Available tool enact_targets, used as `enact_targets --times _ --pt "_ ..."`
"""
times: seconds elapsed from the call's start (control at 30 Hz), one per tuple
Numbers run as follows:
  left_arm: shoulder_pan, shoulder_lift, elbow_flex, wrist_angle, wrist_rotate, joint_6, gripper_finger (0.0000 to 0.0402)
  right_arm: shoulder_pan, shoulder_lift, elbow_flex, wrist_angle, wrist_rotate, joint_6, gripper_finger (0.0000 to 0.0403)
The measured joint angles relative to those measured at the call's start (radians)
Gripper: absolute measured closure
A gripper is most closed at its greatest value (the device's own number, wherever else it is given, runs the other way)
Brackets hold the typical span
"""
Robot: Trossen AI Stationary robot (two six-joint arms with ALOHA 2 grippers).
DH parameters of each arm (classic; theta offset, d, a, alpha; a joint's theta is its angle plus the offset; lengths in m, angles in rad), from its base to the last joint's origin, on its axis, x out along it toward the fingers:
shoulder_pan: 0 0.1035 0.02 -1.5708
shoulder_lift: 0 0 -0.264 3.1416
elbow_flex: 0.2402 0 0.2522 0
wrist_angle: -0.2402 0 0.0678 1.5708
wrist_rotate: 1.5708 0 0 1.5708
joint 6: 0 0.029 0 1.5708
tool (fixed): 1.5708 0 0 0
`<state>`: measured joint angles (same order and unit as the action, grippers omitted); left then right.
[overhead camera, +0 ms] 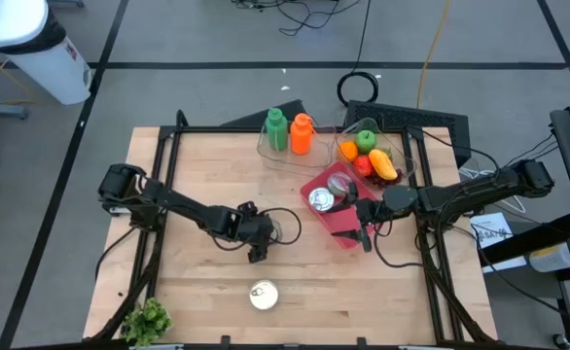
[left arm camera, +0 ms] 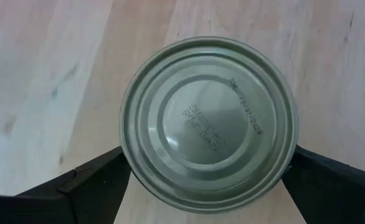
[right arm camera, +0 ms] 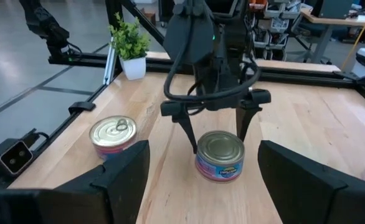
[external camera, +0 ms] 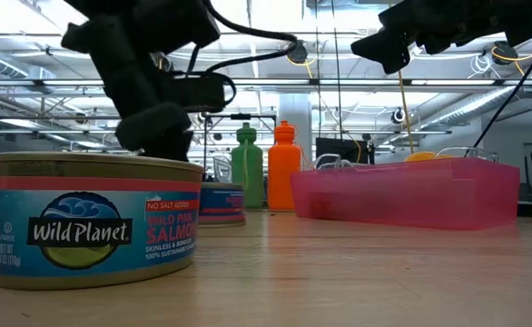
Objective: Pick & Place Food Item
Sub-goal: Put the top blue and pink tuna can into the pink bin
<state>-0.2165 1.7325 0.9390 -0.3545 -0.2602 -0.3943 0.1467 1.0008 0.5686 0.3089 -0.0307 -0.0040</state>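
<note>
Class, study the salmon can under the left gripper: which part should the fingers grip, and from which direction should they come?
Grip the salmon can across its round side wall, coming straight down from above. It stands upside down on the table with its flat base up, and the left gripper, open, already straddles it, one finger on each side.

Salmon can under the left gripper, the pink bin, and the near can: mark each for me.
Salmon can (right arm camera: 219,154): right wrist view, centre of its base, between the left gripper's (right arm camera: 217,132) open fingers.
Pink bin (external camera: 402,193): low view, its front wall.
Near can (external camera: 89,225): low view, its label.

Bright overhead light; the can base (left arm camera: 208,124) glares softly, and the near table perhaps blurs.
</note>
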Motion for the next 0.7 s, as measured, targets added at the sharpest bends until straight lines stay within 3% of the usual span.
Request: enact_targets --times 0.13,0.57,0.7 --pt "0.0 0.027 0.0 0.036 -0.014 0.07 0.0004 0.0 0.0 0.0 -0.009 0.0 0.0 0.0124" --pt "-0.005 0.03 -0.002 0.118 -0.031 0.076 0.0007 0.0 0.0 0.0 -0.008 0.0 0.0 0.0124" --pt "-0.008 0.03 -0.002 0.119 -0.036 0.065 0.005 0.0 0.0 0.0 -0.008 0.0 0.0 0.0124"
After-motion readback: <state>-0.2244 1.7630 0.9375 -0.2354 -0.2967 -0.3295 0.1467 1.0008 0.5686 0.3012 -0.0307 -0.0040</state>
